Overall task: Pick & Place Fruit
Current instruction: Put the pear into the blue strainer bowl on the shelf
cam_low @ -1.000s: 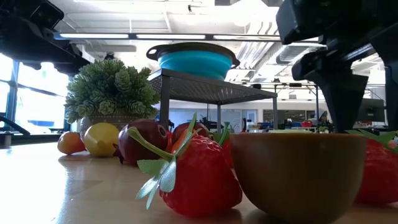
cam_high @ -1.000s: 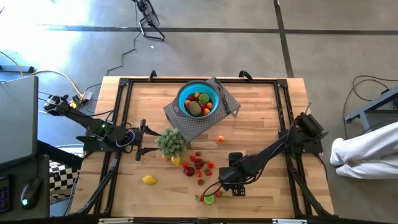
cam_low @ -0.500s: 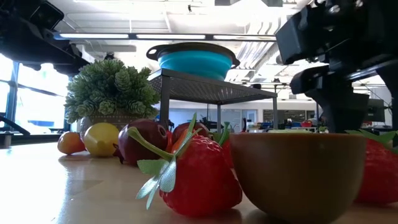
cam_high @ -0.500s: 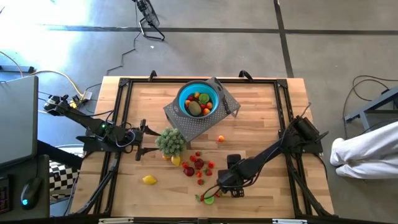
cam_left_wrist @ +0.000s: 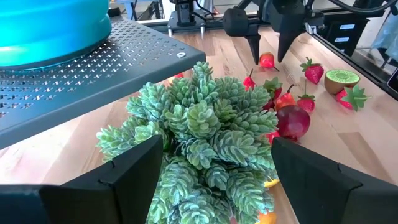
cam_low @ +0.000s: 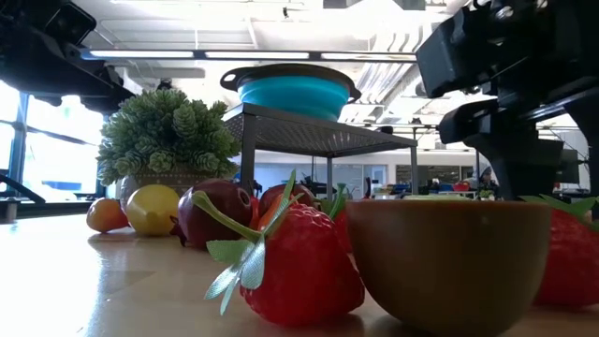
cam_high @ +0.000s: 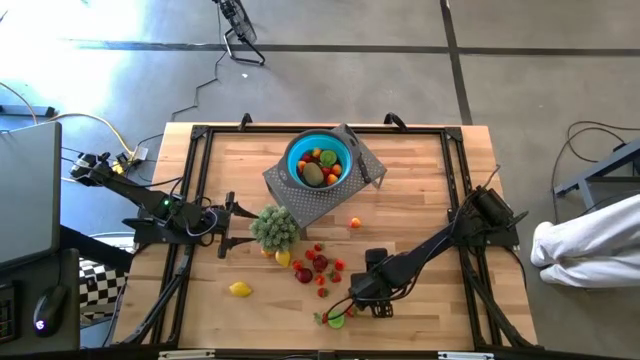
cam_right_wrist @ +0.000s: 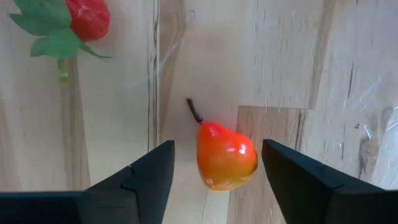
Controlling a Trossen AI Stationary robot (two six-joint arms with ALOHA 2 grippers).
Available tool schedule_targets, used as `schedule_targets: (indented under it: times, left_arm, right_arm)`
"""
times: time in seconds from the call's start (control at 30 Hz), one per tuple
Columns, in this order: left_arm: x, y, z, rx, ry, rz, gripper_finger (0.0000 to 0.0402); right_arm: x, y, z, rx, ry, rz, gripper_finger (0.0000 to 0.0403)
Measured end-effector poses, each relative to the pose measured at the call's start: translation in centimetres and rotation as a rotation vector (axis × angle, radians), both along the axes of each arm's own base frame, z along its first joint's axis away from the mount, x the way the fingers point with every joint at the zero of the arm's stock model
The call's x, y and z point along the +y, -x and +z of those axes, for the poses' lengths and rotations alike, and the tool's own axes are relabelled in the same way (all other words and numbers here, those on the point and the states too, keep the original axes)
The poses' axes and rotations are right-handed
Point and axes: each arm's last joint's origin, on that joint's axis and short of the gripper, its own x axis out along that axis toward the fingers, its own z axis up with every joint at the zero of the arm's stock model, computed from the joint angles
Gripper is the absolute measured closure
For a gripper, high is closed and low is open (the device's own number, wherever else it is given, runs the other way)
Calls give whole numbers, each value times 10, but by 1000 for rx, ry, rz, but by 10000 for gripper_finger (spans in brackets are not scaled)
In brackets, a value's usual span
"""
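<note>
- Right gripper (cam_right_wrist: 214, 163) low over tabletop (cam_high: 420, 190), jaws apart, straddling red-orange pear (cam_right_wrist: 225, 155), not touching.
- Left gripper (cam_left_wrist: 211, 180) at 9 o'clock, jaws wide, facing succulent plant (cam_left_wrist: 205, 130).

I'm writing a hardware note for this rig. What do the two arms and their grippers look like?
Both arms are dark, slim and jointed. The left arm has loose cables at its base and a small green light along it. The right arm is plain black. The right gripper has two flat, matte black fingers with angular edges; the left gripper has the same broad black fingers.
</note>
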Motion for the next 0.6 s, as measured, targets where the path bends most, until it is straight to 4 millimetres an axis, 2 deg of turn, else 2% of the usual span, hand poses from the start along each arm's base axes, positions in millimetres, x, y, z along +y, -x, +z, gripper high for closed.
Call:
schedule_targets:
  times: [0.6]
  left_arm:
    - [0,0,0,0,0,0,107]
  right_arm:
    - [0,0,0,-2,4,-3,277]
